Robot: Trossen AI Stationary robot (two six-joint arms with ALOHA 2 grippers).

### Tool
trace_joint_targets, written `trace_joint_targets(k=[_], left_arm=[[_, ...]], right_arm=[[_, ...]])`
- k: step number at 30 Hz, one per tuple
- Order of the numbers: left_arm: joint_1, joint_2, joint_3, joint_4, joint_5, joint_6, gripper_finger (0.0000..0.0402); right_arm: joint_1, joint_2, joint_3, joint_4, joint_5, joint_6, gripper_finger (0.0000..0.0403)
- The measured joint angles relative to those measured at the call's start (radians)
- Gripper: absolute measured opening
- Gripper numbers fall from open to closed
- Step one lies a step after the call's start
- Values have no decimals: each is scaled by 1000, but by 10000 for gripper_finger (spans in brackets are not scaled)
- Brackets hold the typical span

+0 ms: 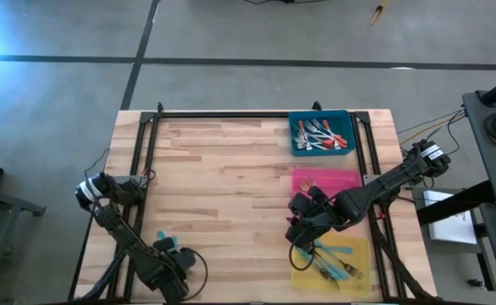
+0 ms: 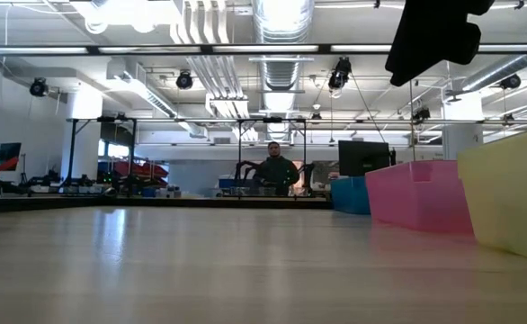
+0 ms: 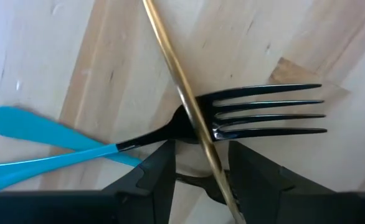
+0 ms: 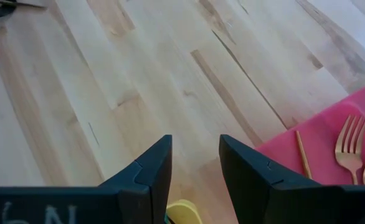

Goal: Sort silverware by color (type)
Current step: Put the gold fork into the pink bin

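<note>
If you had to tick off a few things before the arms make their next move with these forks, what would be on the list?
1. Left gripper over a piece: ok, its jaws straddle the gold handle.
2. One piece only between the jaws: not ok, the gold handle crosses a teal-handled fork.
3. Left jaws closed firmly: not ok, still part open.
4. Right gripper carrying nothing: ok, jaws apart over bare table.
5. Pink tray takes gold: ok, gold forks lie inside.
6. Yellow tray sorted: ok, only teal-handled pieces inside.
</note>
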Motion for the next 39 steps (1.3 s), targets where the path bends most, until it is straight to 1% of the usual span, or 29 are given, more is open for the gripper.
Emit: trace_joint_targets(k=[5, 8, 11, 14, 16, 23, 27, 30, 32, 34, 36, 39], left_arm=[[0, -4, -29, 36, -10, 1, 129], [2, -5, -53, 70, -10, -2, 116], [2, -5, -61, 75, -6, -7, 79], [3, -5, -61, 89, 6, -8, 24], [3, -8, -62, 91, 10, -16, 8], [20, -77, -72, 63, 23, -27, 3], [43, -174, -68, 15, -3, -47, 2], [61, -237, -71, -15, -87, -54, 1], [73, -285, -68, -2, -192, -53, 1], [85, -318, -68, 5, -324, -47, 1], [94, -344, -68, 19, -464, -25, 1], [102, -371, -68, 44, -691, 23, 1]], right_arm=[[0, 0, -4, 2, 0, -1, 121], [0, 0, -7, 2, 0, -1, 118], [0, 0, -9, 2, 0, -1, 119], [0, 0, -10, 2, 0, -1, 117], [0, 0, -10, 2, 0, -1, 114], [0, 0, -10, 2, 0, -4, 107], [0, 0, -10, 2, 0, -16, 109], [0, 0, -10, 4, 1, -21, 108], [0, 0, -11, 23, 29, -31, 106], [5, 0, -19, 93, 89, -44, 103], [7, 0, -31, 194, 139, -91, 100], [13, 0, -60, 426, 201, -201, 97]])
